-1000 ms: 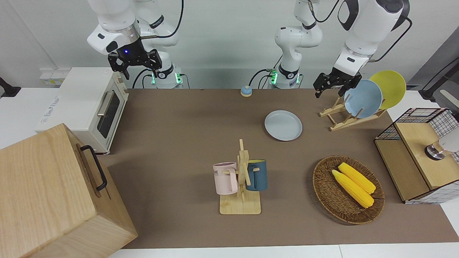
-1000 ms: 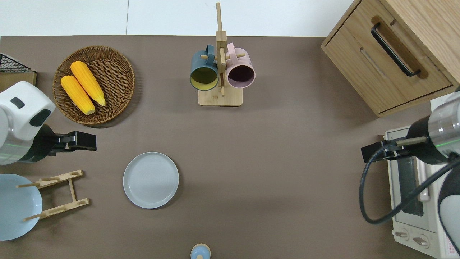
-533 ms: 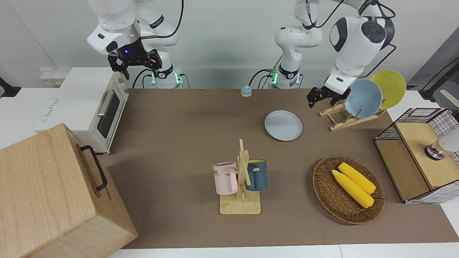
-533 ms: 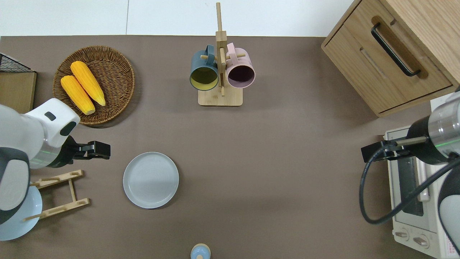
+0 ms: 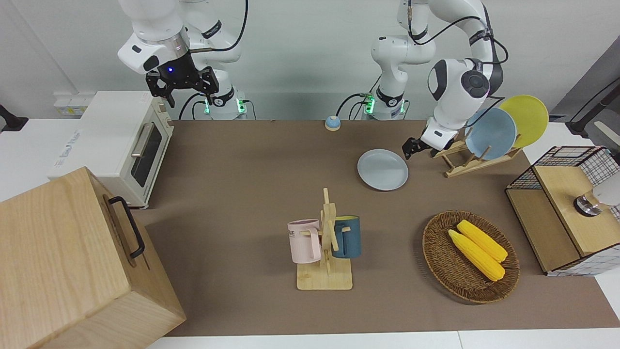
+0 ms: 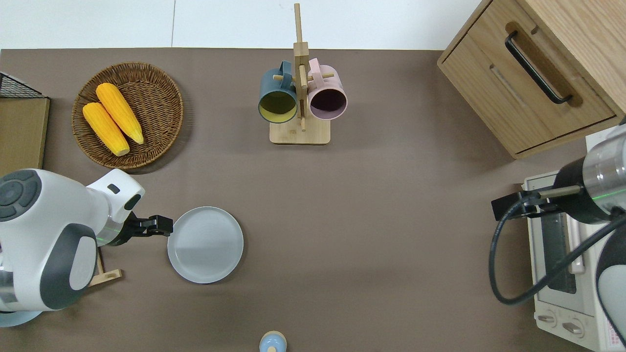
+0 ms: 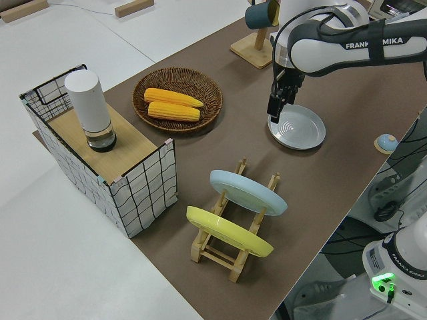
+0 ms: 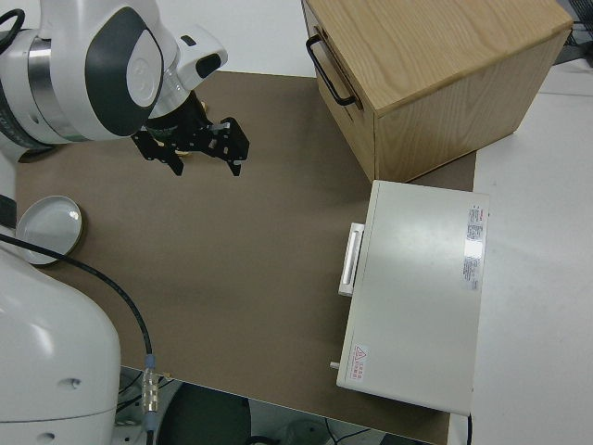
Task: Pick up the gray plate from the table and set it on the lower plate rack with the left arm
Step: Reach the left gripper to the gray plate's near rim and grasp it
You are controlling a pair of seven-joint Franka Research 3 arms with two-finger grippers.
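The gray plate (image 5: 382, 169) lies flat on the brown table (image 5: 242, 194), beside the lower plate rack (image 5: 465, 167). It also shows in the overhead view (image 6: 205, 244) and the left side view (image 7: 297, 127). The rack (image 7: 215, 255) holds a light blue plate (image 5: 490, 133) and a yellow plate (image 5: 525, 118); in the overhead view the arm hides most of it. My left gripper (image 5: 417, 149) (image 6: 166, 226) (image 7: 275, 112) is still well above the table, near the plate on the rack's side, open and empty. My right arm is parked, its gripper (image 5: 183, 85) open.
A mug stand (image 5: 329, 242) with a pink and a blue mug stands farther from the robots than the plate. A wicker basket (image 5: 436, 261) holds two corn cobs. A wire-sided box (image 5: 566, 213), a toaster oven (image 5: 121, 145), a wooden cabinet (image 5: 72, 266) and a small blue bell (image 5: 332, 123) are there too.
My left gripper came down from above the rack and moved toward the gray plate. The plate and the right arm have not moved.
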